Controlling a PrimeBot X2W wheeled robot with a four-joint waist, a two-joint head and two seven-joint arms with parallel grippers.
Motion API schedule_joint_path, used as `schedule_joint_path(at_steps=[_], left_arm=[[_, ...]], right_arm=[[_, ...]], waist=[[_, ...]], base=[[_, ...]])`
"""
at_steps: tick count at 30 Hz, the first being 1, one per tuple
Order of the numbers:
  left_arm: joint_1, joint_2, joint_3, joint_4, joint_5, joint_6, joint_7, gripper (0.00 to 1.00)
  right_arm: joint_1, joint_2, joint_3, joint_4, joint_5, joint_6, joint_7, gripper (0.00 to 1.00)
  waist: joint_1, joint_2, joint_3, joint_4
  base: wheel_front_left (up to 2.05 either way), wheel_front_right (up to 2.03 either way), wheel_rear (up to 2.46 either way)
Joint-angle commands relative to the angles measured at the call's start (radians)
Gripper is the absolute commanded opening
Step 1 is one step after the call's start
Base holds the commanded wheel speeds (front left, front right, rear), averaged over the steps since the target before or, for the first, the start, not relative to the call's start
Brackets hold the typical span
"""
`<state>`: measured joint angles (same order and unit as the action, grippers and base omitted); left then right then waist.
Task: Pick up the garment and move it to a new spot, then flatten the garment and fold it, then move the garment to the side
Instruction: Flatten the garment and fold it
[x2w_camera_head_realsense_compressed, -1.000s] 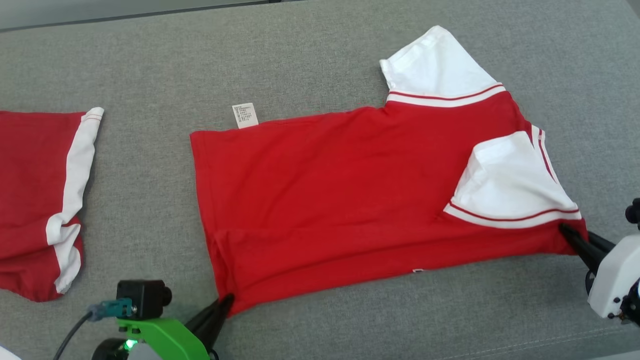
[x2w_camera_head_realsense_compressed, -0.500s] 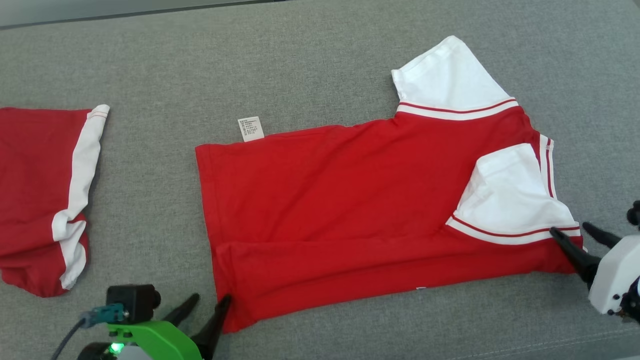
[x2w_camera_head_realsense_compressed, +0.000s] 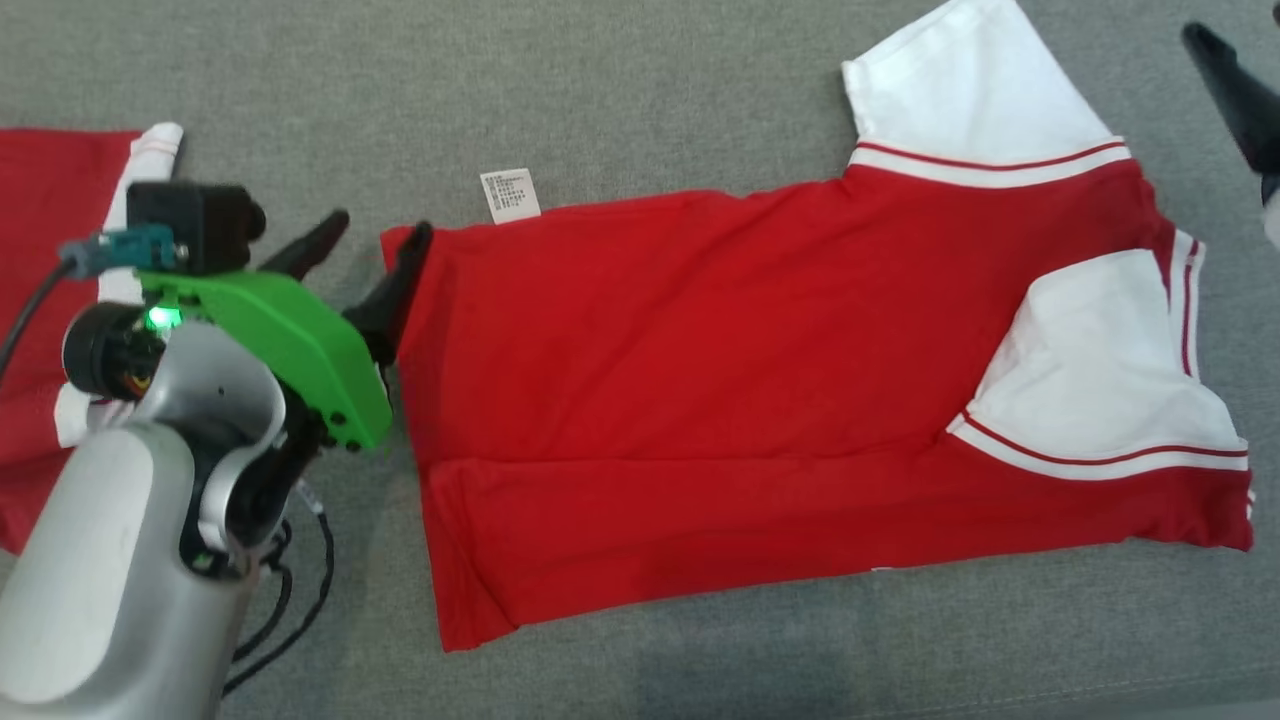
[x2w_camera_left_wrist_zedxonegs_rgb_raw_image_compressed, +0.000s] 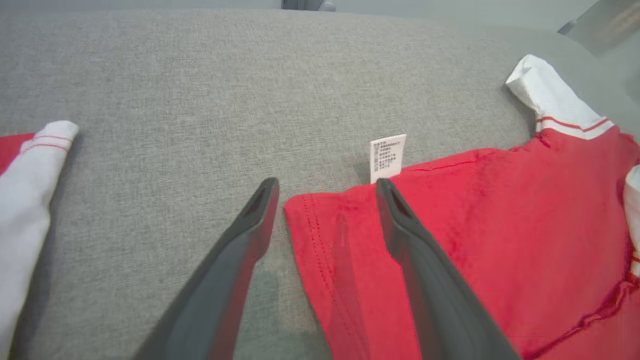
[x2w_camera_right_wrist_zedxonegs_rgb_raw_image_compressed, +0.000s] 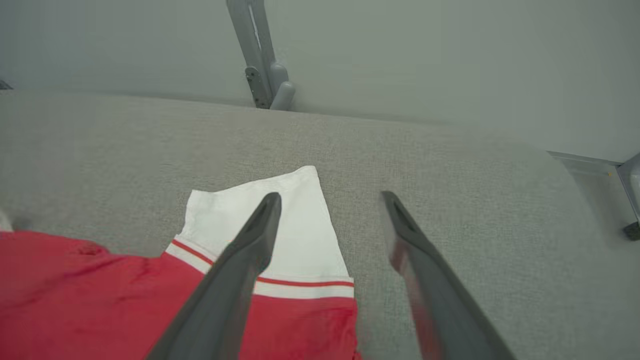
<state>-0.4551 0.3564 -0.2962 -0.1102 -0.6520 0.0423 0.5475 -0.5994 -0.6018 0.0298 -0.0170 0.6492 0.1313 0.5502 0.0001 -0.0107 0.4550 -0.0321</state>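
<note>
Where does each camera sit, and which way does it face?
Head: on the robot's head, looking down at the red garment; left arm shows.
Left wrist: along the open left jaws, toward the garment's hem corner.
Right wrist: along the open right jaws, toward a white sleeve.
Shared: head and left wrist show the white label.

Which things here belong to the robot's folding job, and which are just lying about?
In the job: red short-sleeved shirt with white sleeves, spread mid-surface; open left end effector at its hem corner; open right end effector by its far sleeve.
Lying about: second red-and-white garment, bunched at the left.
</note>
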Motion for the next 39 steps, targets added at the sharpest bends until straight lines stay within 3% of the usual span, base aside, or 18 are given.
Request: schedule_joint_path(at_steps=[1,3,6,13,30,39], left_arm=[[-0.068,-0.015,-0.009,0.044,0.013,-0.011,-0.001,1.00],[-0.103,-0.026,-0.017,0.073,0.017,-0.019,-0.004,1.00],[-0.235,-0.073,-0.065,0.221,0.038,-0.063,-0.025,1.00],[-0.237,-0.071,-0.099,0.307,0.049,-0.095,-0.043,1.00],[-0.169,-0.048,-0.091,0.121,-0.036,-0.107,-0.003,1.00],[-0.139,-0.045,-0.119,0.116,-0.065,-0.116,0.033,1.00]], right_arm=[[-0.078,0.028,0.021,0.047,-0.043,-0.001,-0.001,1.00],[-0.128,0.048,0.034,0.078,-0.061,-0.001,-0.004,1.00],[-0.328,0.094,0.091,0.265,-0.151,-0.001,-0.034,1.00],[-0.381,0.093,0.159,0.425,-0.157,-0.001,-0.057,1.00],[-0.344,0.051,0.217,0.531,-0.079,-0.001,-0.109,1.00],[-0.350,0.052,0.252,0.540,-0.056,-0.001,-0.094,1.00]], waist=[[-0.0001,0.0107,0.176,0.058],[-0.0001,0.0107,0.196,0.066],[-0.0001,0.0107,0.270,0.123],[-0.0001,0.0107,0.277,0.154],[-0.0001,0.0107,0.228,0.137],[-0.0001,0.0107,0.233,0.134]], base=[[0.00,0.00,0.00],[0.00,0.00,0.00],[0.00,0.00,0.00],[0.00,0.00,0.00],[0.00,0.00,0.00],[0.00,0.00,0.00]])
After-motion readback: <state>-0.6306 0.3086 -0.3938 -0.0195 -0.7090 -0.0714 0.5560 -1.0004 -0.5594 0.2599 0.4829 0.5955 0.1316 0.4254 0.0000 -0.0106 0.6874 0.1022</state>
